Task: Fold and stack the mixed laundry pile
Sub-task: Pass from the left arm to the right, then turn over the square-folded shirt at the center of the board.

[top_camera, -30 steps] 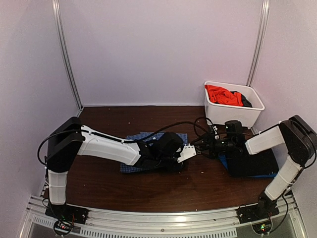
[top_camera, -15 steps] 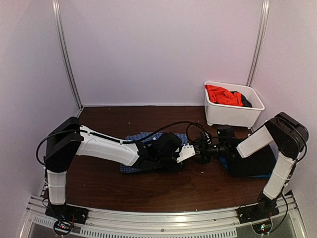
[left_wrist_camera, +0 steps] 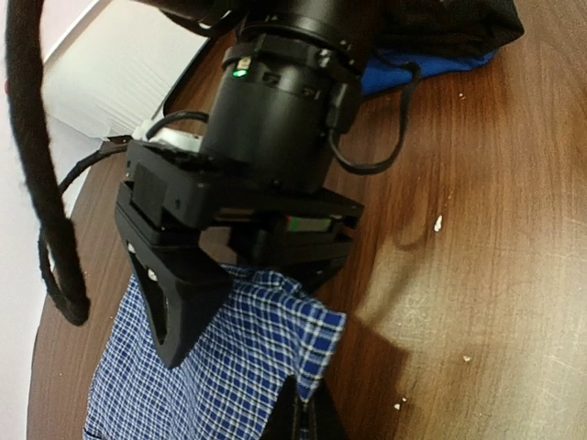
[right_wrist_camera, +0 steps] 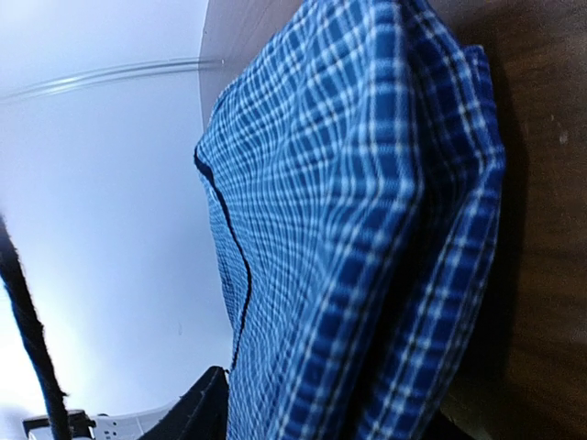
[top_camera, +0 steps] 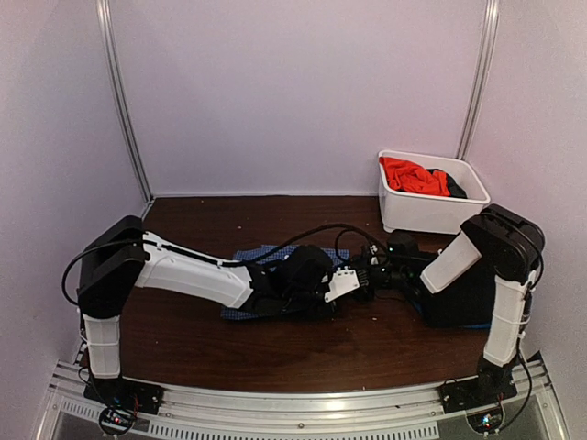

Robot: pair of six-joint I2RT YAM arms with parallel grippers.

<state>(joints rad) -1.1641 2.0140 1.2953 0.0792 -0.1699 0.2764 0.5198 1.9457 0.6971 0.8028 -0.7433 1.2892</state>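
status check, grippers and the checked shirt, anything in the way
Left gripper shut at corner of checked shirt. Right gripper open, straddling the same edge. Shirt folded, corner held up off table. Grippers close together; nothing else on it.

Both arms are built from white shells and black joints. On the left arm (top_camera: 193,275) a long white link is joined to a bulky black shoulder housing (top_camera: 110,270), and the same scheme is repeated on the right arm (top_camera: 504,312). A black cable (top_camera: 321,227) is routed above the wrists. A green status light (left_wrist_camera: 240,72) is set into the right arm's ribbed black wrist cylinder (left_wrist_camera: 275,101) (a thinner black cable (left_wrist_camera: 385,147) is curled beside it). The left gripper (left_wrist_camera: 305,417) is finished in slim black tips.
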